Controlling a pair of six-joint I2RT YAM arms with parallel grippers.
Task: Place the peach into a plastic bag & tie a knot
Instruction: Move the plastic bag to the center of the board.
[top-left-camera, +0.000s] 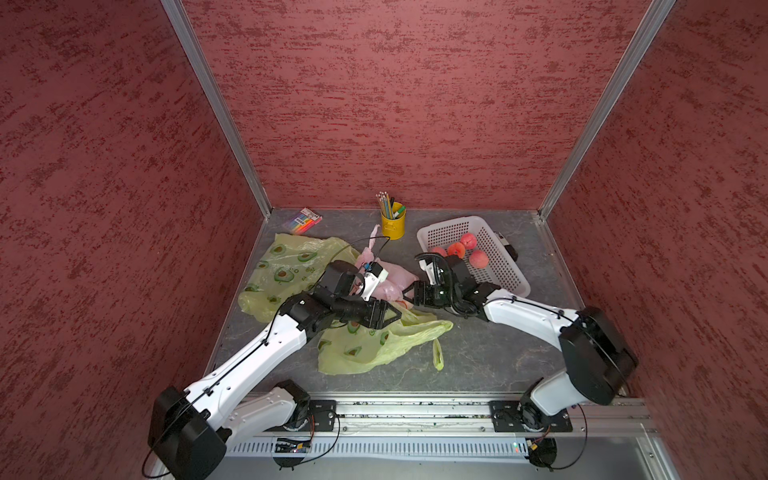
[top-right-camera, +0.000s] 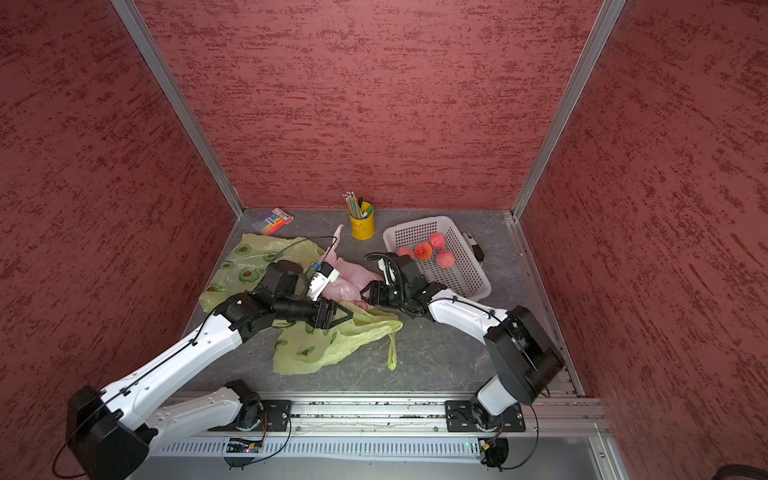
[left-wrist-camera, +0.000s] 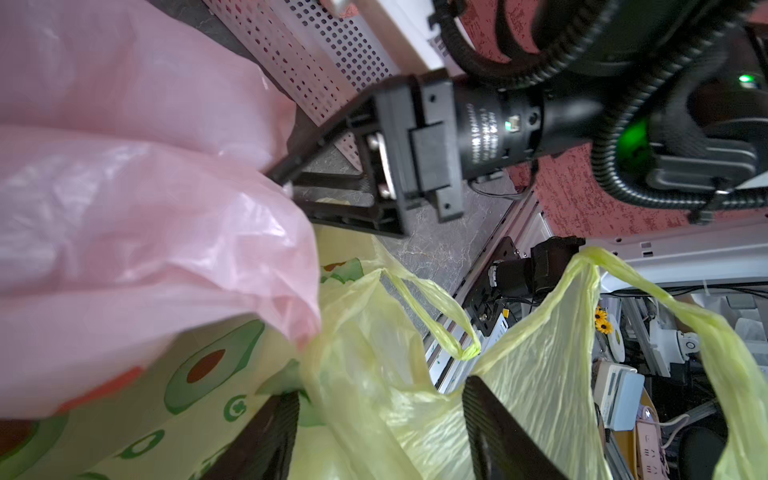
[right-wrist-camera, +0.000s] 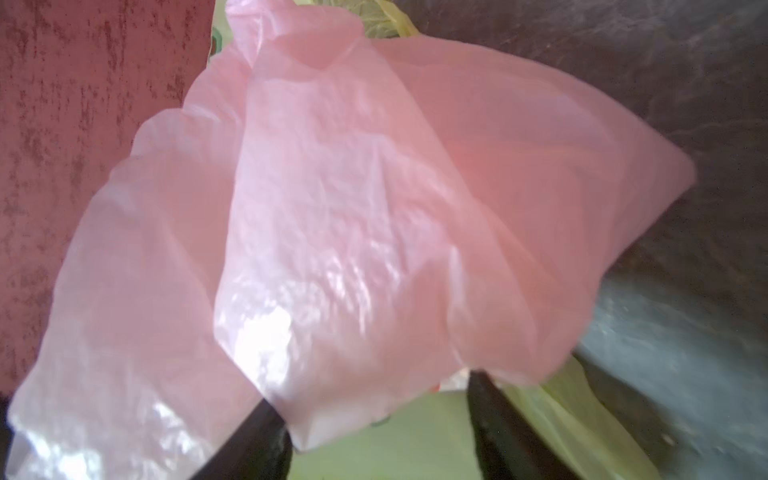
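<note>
Pink bag (top-left-camera: 395, 278) lay limp on desk (top-left-camera: 478, 353): thin, slippery film, prob best pinched at bunched rim. Left gripper (top-left-camera: 395, 311) jaws were open over green bag (top-left-camera: 374, 345); right gripper (top-left-camera: 406, 297) jaws apart at pink edge. Peaches (top-left-camera: 478, 258), bruisable, sat in basket (top-left-camera: 453, 222)

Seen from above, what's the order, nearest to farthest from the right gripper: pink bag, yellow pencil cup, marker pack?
1. pink bag, right at the right gripper.
2. yellow pencil cup, near the back wall.
3. marker pack, back left corner.

peaches (top-left-camera: 456, 249) in basket (top-left-camera: 498, 276) | pencil cup (top-left-camera: 392, 226) left of basket | marker pack (top-left-camera: 305, 220) rear-left corner
</note>
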